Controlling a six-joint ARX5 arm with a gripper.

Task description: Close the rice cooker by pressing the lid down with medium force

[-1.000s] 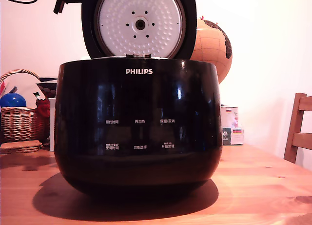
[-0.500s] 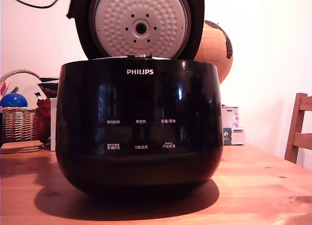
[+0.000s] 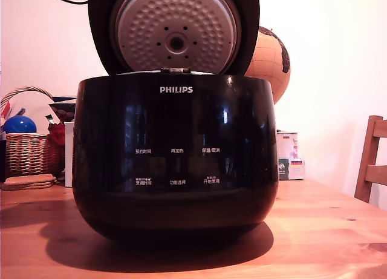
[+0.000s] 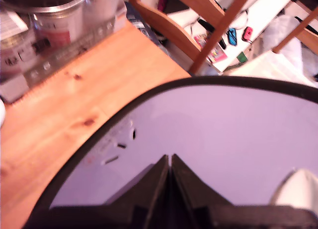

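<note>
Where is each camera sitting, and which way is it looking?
Exterior view: low at table height, facing the rice cooker's front; nothing of the robot shows.
Wrist view: on the arm, looking down past the shut gripper onto the lid's glossy top.
Shared: the lid, the wooden table and the chair.

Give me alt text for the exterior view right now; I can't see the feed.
A large glossy black rice cooker fills the frame on a wooden table, its lid raised behind it, tilted forward, silvery dimpled underside facing the camera. A wicker basket stands at the view's left; a tan globe and a wooden chair at its right. No claw is visible.
</note>
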